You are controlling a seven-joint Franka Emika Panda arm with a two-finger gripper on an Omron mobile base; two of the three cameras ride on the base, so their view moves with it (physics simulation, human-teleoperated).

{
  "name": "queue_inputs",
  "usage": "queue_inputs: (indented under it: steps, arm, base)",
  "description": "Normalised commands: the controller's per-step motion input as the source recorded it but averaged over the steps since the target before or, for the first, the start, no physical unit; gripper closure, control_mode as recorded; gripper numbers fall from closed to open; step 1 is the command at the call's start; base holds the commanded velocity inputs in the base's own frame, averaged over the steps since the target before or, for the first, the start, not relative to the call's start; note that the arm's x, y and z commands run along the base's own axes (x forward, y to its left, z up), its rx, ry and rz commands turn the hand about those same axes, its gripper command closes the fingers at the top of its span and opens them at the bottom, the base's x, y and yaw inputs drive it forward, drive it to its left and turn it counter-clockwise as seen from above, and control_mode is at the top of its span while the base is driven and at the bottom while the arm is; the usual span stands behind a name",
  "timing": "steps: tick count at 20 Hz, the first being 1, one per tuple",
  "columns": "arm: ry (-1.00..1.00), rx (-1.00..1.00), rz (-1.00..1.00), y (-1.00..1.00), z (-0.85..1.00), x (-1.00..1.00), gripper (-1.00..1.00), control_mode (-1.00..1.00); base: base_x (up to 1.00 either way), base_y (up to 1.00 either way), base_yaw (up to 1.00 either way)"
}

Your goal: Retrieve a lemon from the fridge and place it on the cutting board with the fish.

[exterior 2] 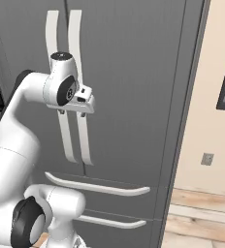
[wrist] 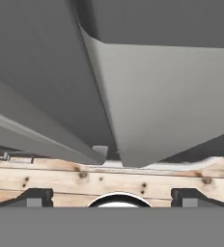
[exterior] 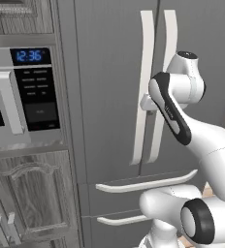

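Dark wood-grain cabinets [exterior: 29,203] and a microwave [exterior: 22,97] with a blue clock stood at the left. To their right rose the grey fridge [exterior: 109,72], both doors closed, its two long white handles [exterior: 144,87] side by side. White robot gripper [exterior 2: 85,104] sat right at those handles, jaws spread wide and grasping nothing. Wooden floor [exterior 2: 201,218] showed at far right.
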Motion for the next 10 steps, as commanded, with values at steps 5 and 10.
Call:
queue_inputs:
  steps: [5,10]
  arm:
    - [0.0,0.0,0.0,0.0,0.0,0.0,-1.0,1.0]
    - [0.0,0.0,0.0,0.0,0.0,0.0,-1.0,1.0]
  base:
    - [-0.34,0.0,0.0]
    - [-0.39,0.0,0.0]
